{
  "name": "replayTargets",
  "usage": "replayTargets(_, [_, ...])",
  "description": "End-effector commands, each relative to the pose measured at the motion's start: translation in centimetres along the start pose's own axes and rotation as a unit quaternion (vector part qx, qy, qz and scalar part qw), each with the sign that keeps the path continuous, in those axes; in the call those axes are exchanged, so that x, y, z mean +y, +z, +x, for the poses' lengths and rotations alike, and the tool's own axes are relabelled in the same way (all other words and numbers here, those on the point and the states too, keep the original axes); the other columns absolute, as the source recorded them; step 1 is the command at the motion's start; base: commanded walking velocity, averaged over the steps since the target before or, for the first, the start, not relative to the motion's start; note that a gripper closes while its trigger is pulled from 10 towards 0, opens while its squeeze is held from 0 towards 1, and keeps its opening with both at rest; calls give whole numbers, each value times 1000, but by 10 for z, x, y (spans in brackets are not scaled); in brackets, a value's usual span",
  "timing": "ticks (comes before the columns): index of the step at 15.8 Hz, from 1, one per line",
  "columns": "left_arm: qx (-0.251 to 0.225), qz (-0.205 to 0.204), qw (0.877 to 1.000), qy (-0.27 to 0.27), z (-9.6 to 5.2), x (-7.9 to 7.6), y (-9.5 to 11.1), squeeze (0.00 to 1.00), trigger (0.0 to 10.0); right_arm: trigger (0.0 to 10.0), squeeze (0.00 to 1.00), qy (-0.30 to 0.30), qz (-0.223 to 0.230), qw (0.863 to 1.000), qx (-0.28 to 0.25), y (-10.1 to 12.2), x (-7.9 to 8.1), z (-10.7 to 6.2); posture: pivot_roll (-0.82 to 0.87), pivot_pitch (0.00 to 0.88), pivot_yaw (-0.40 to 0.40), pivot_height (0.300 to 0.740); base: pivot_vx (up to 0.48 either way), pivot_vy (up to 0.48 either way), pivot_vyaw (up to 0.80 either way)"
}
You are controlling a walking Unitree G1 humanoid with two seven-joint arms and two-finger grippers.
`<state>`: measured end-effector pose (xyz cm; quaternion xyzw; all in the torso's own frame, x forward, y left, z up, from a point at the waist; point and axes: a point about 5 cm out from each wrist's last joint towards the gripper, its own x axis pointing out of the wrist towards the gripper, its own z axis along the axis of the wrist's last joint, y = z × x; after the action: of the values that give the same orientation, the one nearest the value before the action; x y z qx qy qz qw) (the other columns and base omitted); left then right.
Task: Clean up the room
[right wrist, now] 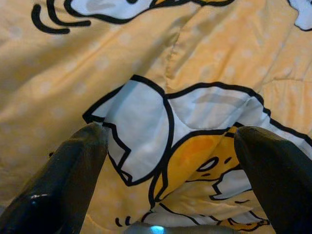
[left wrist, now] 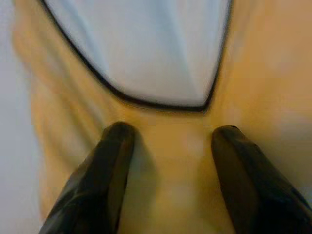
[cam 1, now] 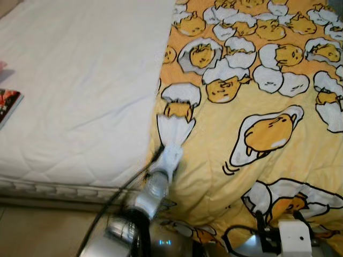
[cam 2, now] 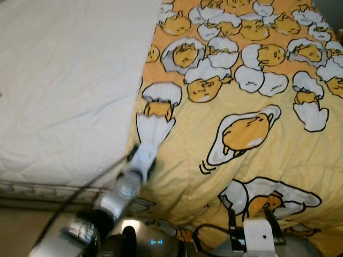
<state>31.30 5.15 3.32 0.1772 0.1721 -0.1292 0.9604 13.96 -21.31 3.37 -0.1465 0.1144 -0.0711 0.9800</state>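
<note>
You've got a yellow quilt (cam 1: 257,160) w/ egg-cartoon print covering the right side of the bed, its left edge running down over the white mattress (cam 1: 80,91), which is bare on the left. Your left gripper (left wrist: 170,134) is reaching fwd to that quilt edge, near the bed's front side; in the left wrist view the two black fingers (left wrist: 105,161) are spread apart w/ yellow fabric lying between them, tips touching or just above the cloth, can't tell which, and nothing pinched. Your right gripper (right wrist: 170,141) sits low at the quilt's near right part, fingers wide apart, over a cracked-egg print, not gripping anything. At the far left edge of the mattress there's a red-and-black printed item (cam 1: 8,104), maybe a book or mag, mostly cut off.
</note>
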Motion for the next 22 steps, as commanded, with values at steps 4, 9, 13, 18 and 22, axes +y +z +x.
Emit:
replayTargets(4, [129,20,985,-113,-42,-33,-89,0,10000,10000,0,2,7,1000,21,-5,-2,1,38,263,-10,740,0,0,0])
replayTargets(9, [-164,-16,985,52,-54,77,-7,0,10000,10000,0,-6,104,992,-77,48,-3,46,93,156,3,740,0,0,0])
replayTargets(13, [-168,-114,978,56,-54,73,19,1000,10000,10000,1000,5,177,978,-108,82,8,82,100,61,-4,740,0,0,0])
replayTargets(18, [-199,-125,972,26,-56,77,34,1000,10000,10000,1000,9,176,980,-92,72,15,89,98,0,14,740,0,0,0])
replayTargets(22, [-171,-121,978,11,-50,77,26,1000,10000,10000,0,51,164,982,-82,64,31,92,104,0,24,740,0,0,0])
